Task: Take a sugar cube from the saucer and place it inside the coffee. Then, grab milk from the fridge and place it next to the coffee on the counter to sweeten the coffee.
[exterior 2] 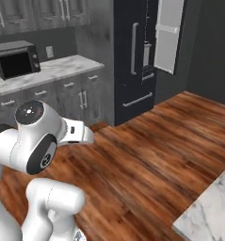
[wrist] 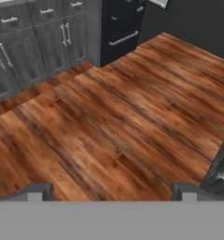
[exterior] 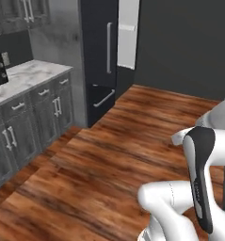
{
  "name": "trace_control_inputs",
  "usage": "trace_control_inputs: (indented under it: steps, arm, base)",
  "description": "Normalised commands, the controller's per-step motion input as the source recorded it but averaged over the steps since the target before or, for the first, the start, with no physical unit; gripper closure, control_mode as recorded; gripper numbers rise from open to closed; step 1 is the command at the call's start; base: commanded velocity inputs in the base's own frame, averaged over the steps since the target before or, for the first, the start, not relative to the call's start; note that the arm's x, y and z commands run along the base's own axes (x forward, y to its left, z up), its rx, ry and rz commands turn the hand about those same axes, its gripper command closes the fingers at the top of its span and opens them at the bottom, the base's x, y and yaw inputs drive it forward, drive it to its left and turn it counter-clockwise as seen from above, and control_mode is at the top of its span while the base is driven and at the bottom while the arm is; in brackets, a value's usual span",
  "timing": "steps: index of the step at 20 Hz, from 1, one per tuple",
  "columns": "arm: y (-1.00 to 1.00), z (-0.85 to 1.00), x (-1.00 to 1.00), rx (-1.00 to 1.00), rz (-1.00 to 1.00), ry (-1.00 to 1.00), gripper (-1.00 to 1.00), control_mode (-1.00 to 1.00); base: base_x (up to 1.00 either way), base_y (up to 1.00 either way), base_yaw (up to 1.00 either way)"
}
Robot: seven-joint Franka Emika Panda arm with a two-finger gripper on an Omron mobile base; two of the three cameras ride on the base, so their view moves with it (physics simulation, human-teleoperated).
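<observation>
The tool (wrist: 111, 191) hangs spread and empty over the wood floor (exterior: 132, 141); the fridge (exterior 2: 132, 61) stands ahead with one door ajar, so fetching milk to the table (exterior: 24, 77) seems left

The tall black fridge (exterior 2: 132, 61) is standing with its upper door open. A black microwave (exterior 2: 15, 59) is sitting on the white marble counter (exterior 2: 62, 66) beside it.

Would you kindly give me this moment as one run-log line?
gripper: open, holding nothing, over wood floor | fridge: ahead, upper door ajar | counter: left of fridge | microwave on counter
</observation>
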Motion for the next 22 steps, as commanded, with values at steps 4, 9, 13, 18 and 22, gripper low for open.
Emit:
trace_control_inputs:
  steps: [4, 9, 13, 18, 22]
  arm:
    - [0.0, 0.0, 0.0, 0.0, 0.0, 0.0, -1.0, 1.0]
    - [0.0, 0.0, 0.0, 0.0, 0.0, 0.0, -1.0, 1.0]
    - [0.0, 0.0, 0.0, 0.0, 0.0, 0.0, -1.0, 1.0]
    - [0.0, 0.0, 0.0, 0.0, 0.0, 0.0, -1.0, 1.0]
    - [0.0, 0.0, 0.0, 0.0, 0.0, 0.0, -1.0, 1.0]
  base:
    - [1.0, -0.06, -0.06]
    - [1.0, -0.25, -0.02]
    - [1.0, -0.13, -0.04]
    - [1.0, -0.13, -0.02]
    - [1.0, -0.13, -0.02]
